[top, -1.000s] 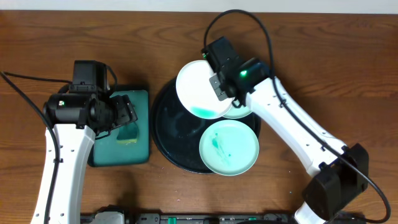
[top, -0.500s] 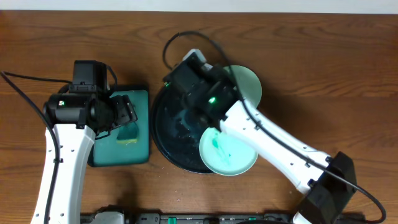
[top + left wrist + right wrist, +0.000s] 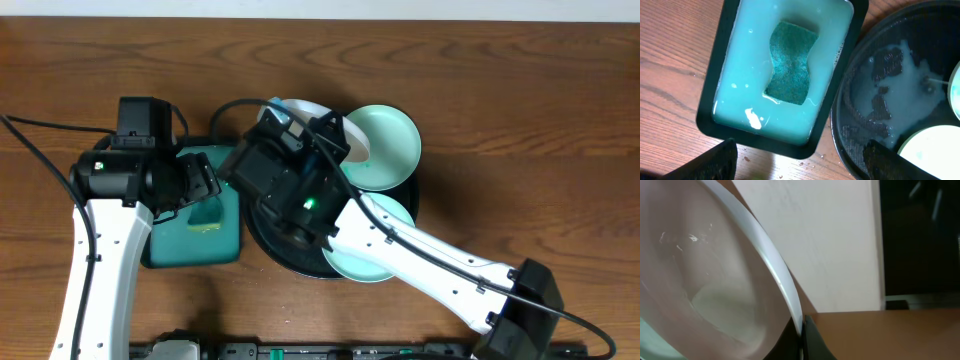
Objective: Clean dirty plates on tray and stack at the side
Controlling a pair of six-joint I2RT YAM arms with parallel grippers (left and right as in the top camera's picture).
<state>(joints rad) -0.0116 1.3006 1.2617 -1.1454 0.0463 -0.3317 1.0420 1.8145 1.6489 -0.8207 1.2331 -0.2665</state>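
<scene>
Right gripper (image 3: 300,130): I see it clamped on the rim of the white plate (image 3: 348,143). In the wrist view one dark finger (image 3: 810,339) meets the plate's edge at the bottom of the picture.
White plate: it is lifted and tilted steeply above the back-left part of the black pan (image 3: 265,228), with its white rim running diagonally across the right wrist view.
Right arm: it reaches across the pan from the front right and covers much of it from overhead.
Upper mint plate (image 3: 390,148): it sits at the pan's back-right edge, just beside the held plate.
Lower mint plate (image 3: 372,262): it lies at the pan's front edge, partly hidden under the right arm.
Black pan, wrist view: a milky, soapy film spreads over its floor.
Left gripper (image 3: 203,185): its fingers are spread wide apart with nothing between them. It hovers over the green tray (image 3: 190,245).
Green tray: it stands just left of the pan, filled with pale teal liquid.
Sponge (image 3: 790,62): it lies in that liquid, untouched.
Table (image 3: 520,90): brown wood.
</scene>
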